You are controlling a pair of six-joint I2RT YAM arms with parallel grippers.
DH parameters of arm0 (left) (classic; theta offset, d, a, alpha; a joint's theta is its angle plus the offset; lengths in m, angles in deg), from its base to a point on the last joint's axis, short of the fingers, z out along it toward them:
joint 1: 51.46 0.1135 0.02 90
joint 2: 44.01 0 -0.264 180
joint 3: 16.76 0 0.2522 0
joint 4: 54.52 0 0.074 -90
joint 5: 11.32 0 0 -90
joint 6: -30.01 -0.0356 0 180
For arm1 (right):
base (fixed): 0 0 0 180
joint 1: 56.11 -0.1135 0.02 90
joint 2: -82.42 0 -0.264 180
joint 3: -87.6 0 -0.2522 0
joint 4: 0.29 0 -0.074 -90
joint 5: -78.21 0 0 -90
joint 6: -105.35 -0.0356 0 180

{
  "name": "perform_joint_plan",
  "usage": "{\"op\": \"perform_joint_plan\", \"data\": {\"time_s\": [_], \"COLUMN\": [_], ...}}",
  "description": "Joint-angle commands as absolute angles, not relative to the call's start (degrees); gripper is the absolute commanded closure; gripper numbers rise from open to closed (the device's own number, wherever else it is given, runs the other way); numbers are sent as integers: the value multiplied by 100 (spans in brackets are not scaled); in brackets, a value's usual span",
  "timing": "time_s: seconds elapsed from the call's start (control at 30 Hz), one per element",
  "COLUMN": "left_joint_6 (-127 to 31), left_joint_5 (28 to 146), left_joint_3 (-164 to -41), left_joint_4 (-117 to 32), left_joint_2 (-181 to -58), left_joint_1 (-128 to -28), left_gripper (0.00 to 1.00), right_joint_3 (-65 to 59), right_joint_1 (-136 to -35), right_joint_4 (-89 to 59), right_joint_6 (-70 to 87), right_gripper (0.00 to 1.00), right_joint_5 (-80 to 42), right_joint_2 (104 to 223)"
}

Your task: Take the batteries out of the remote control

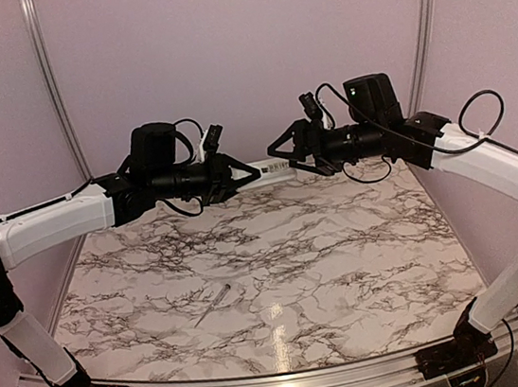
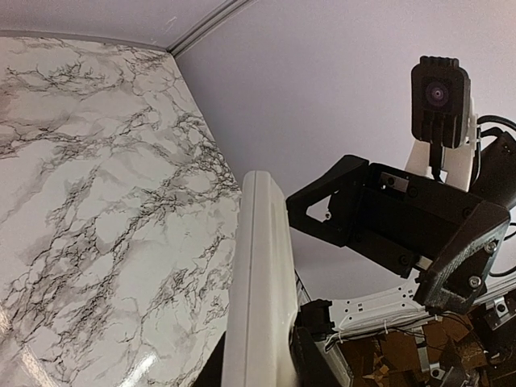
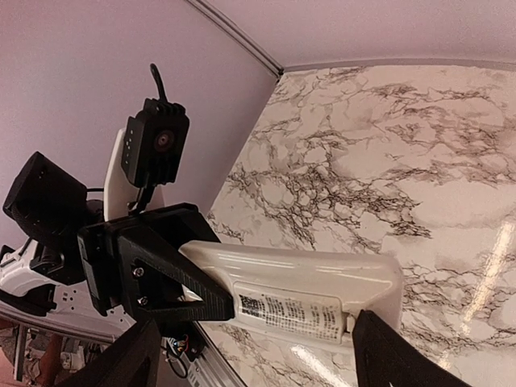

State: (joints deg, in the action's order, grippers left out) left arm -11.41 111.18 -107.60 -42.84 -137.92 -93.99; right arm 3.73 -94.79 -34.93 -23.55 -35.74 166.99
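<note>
The remote control [image 1: 270,167] hangs over the bench's [image 1: 344,259] 12 o'clock edge — left jaws pinching one end, right jaws spread around the other. The right wrist and overhead views show its printed label [image 3: 292,314]; only overhead, a thin stick [image 1: 213,304] at 7 o'clock.

White remote control [image 3: 300,284] in left gripper [image 3: 200,284]

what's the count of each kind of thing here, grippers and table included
grippers: 2 (left gripper, right gripper)
remote control: 1
thin pale grey stick: 1
marble table: 1
batteries: 0 in view
total: 5
</note>
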Motion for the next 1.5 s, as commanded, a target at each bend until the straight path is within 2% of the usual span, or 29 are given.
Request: {"op": "perform_joint_plan", "data": {"time_s": [0.0,1.47], "left_joint_6": [-1323,-1510], "left_joint_5": [11631,12635], "left_joint_3": [-11164,-10868], "left_joint_4": [-5088,-5895], "left_joint_2": [-13700,-13262], "left_joint_1": [-9541,-9576], "left_gripper": [100,100], "right_joint_3": [434,-301], "right_joint_1": [-9544,-9406], "right_joint_4": [-3936,-2756], "right_joint_6": [-2306,-2784], "right_gripper": [19,18], "right_joint_5": [-3579,-4616], "right_joint_2": [16963,16541]}}
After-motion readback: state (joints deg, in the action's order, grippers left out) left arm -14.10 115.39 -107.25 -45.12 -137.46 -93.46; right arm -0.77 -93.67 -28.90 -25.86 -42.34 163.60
